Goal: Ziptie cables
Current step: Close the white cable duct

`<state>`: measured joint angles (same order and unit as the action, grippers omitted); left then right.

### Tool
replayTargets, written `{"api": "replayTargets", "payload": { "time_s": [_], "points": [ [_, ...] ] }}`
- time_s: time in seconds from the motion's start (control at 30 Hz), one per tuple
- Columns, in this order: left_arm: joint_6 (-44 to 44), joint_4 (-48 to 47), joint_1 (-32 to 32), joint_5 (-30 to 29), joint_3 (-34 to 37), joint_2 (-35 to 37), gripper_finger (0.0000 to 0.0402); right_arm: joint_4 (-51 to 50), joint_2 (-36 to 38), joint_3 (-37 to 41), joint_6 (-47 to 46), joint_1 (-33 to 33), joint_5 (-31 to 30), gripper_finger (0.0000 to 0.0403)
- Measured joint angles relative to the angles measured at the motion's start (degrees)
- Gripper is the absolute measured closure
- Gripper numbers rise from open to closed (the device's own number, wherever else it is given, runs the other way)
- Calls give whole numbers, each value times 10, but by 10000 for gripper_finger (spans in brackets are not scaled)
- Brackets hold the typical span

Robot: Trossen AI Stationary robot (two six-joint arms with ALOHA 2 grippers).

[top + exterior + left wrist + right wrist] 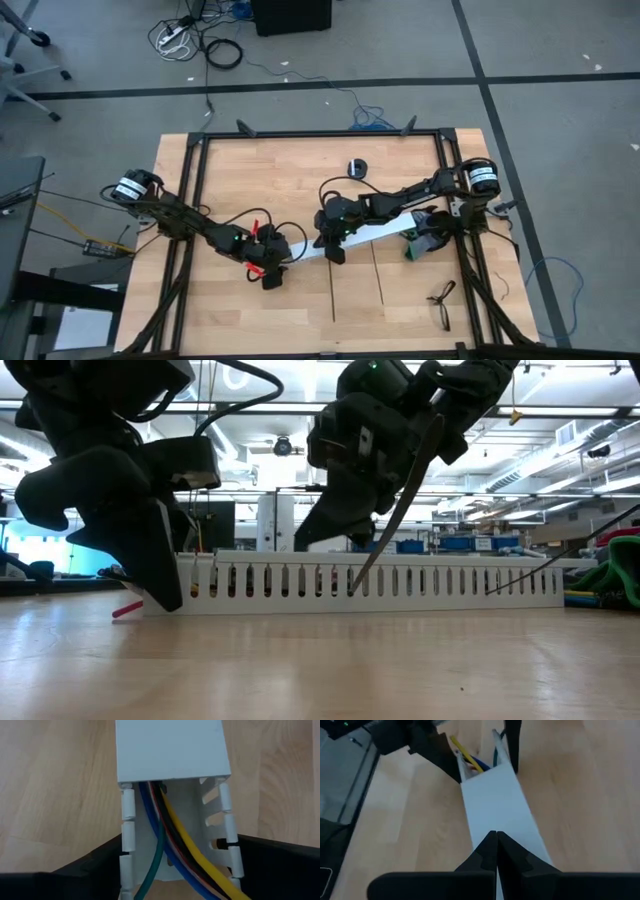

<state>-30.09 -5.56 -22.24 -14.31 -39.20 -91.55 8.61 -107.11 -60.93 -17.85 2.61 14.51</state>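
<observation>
both arms are dark and jointed, each with a small green light on its forearm. each base carries a black cylinder with a white label. the right arm's fingers [496, 851] are black, tapered wedges.

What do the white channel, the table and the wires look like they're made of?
Channel: probably moulded plastic, matt white, with thin even slotted walls.
Table: wood, pale planks with visible grain and joints, probably sealed.
Wires: smooth, slightly glossy coloured jackets, likely plastic insulation; their cores are hidden.
</observation>
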Motion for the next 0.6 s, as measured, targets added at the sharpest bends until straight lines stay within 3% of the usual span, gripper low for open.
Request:
{"api": "replayTargets", "payload": {
  "time_s": [0.23,0.47,0.6],
  "points": [
    [0,10,0,0,0,0,111,-14,-11,-1,-6,8,-10,403],
    [0,16,0,1,0,0,124,78,-60,-3,-46,17,7,403],
    [0,16,0,1,0,0,133,79,-61,-3,-58,18,-10,403]
  ]
}}
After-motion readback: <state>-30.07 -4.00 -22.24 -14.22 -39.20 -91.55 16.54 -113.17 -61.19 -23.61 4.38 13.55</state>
